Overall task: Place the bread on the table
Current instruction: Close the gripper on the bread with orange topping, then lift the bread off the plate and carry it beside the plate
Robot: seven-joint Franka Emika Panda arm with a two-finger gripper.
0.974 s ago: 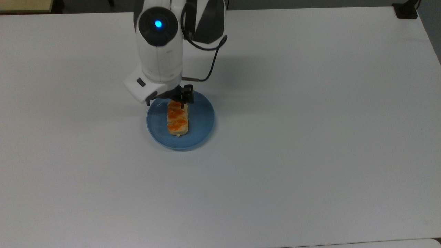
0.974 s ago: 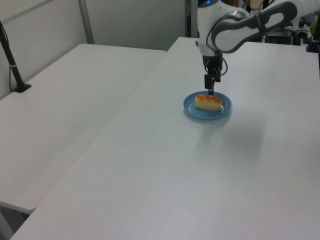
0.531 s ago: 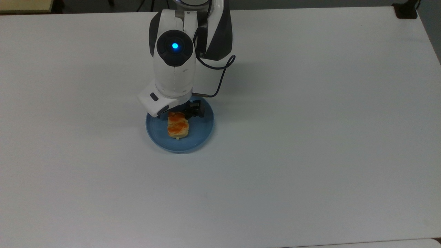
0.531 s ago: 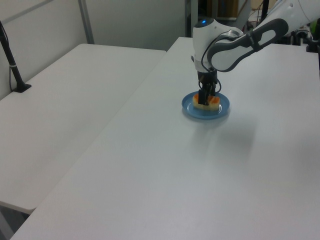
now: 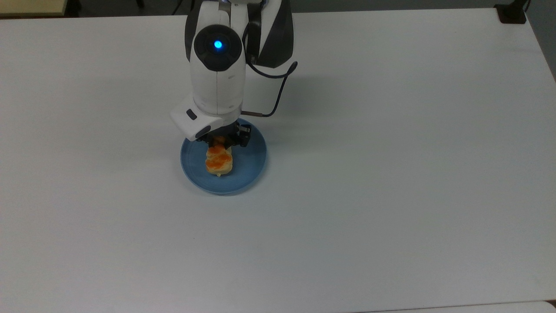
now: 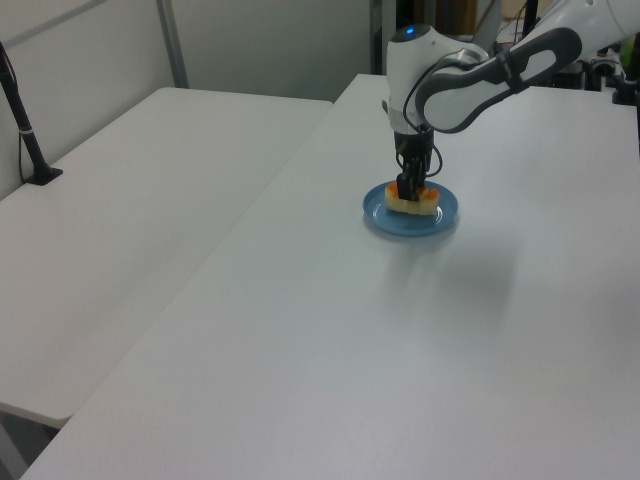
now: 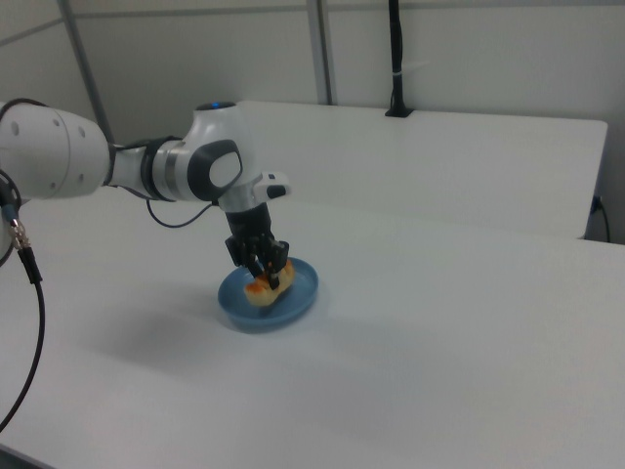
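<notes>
A Franka arm's gripper (image 5: 222, 141) straddles the bread (image 5: 219, 161) on a blue plate (image 5: 249, 163), fingers (image 7: 276, 262) set on either side of the loaf's middle and apparently clenched on it, tho contact is hard to confirm from the top view. The bread, tan w/ glossy orange patches, sits at the plate's centre; in the left view it (image 6: 424, 203) looks level w/ the plate (image 6: 445, 215), and in the right view its near end (image 7: 262, 290) looks to be touching or just above the plate (image 7: 303, 283), so whether it has cleared the dish can't be told. Step in hand, by the look of it: the grasp, w/ the lift off the plate about to begin or only just begun. The white surface (image 5: 391, 130) lies bare all round the plate. Next move likely calls for a straight rise clear of the plate's rim, then a sideways carry to bare surface beside the plate & a gentle set-down before letting go. Grip is near the middle of the loaf, but the free ends may still sag or swing; a slow lift seems wise.
</notes>
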